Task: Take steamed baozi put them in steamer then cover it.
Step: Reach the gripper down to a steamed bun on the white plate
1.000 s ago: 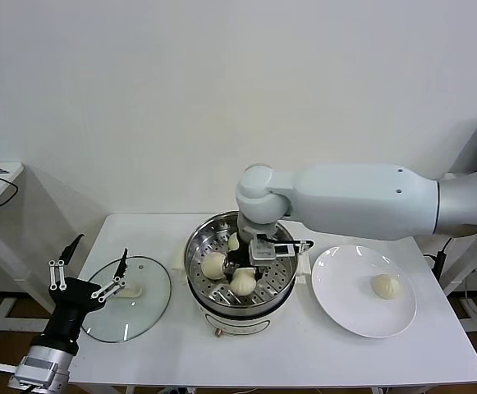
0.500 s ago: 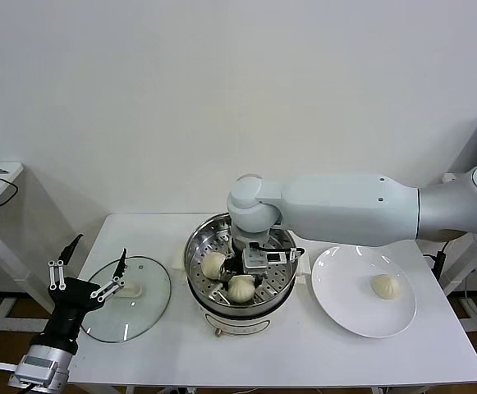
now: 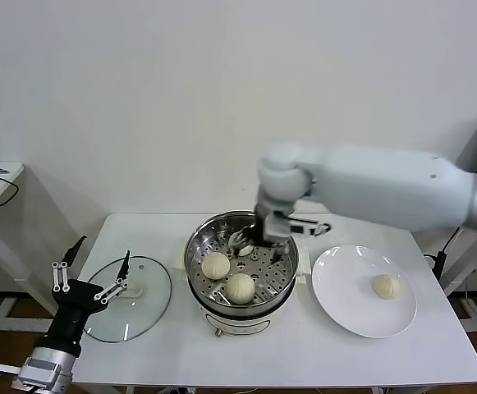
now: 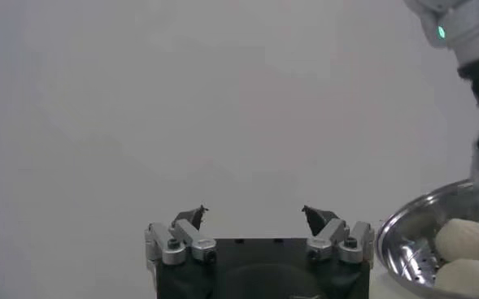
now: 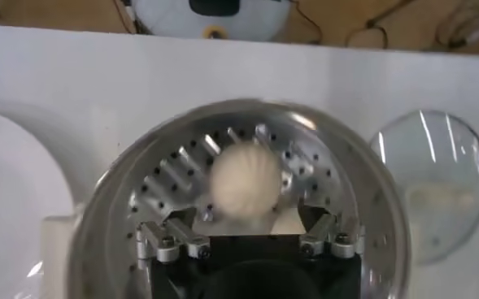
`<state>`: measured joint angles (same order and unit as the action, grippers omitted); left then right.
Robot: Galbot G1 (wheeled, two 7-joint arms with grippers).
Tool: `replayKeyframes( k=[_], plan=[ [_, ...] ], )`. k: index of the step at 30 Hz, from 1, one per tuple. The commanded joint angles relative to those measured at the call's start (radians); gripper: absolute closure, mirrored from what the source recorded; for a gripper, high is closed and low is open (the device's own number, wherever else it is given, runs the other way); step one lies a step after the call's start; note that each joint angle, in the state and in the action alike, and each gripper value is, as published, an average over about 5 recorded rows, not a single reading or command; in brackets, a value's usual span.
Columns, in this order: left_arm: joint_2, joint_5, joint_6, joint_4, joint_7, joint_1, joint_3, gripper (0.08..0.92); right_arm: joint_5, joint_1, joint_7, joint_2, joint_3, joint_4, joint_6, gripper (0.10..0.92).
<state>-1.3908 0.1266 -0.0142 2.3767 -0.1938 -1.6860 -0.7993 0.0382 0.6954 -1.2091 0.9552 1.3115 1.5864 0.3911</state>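
Head view shows one steamed baozi left on the white plate, at four o'clock from the right tool, which hangs wide open and empty above the steamer. Three buns sit inside; one lies just below its fingers. This arm is clearly nearer the plate. The left tool, open, is parked over the glass lid on the tabletop.

A white table carried everything. The steamer stood on it near the middle. A glass lid lay flat on the table toward the robot's left, and a white plate lay toward its right, just beside the steamer.
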Motion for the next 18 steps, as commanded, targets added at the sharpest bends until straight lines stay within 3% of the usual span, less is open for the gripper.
replayKeyframes(
  k=[1, 8, 18],
  plan=[
    [-0.003, 0.011, 0.001, 0.018, 0.002, -0.014, 0.008, 0.177, 0.102, 0.027, -0.148, -0.366, -0.006, -0.002, -0.319, 0.203],
    [-0.007, 0.022, 0.004, 0.037, 0.004, -0.031, 0.020, 0.177, -0.002, -0.180, -0.156, -0.503, -0.077, -0.083, -0.481, 0.203],
    [-0.014, 0.037, 0.008, 0.037, 0.006, -0.034, 0.036, 0.177, -0.193, -0.645, -0.115, -0.493, -0.511, -0.300, -0.481, 0.203]
  ],
)
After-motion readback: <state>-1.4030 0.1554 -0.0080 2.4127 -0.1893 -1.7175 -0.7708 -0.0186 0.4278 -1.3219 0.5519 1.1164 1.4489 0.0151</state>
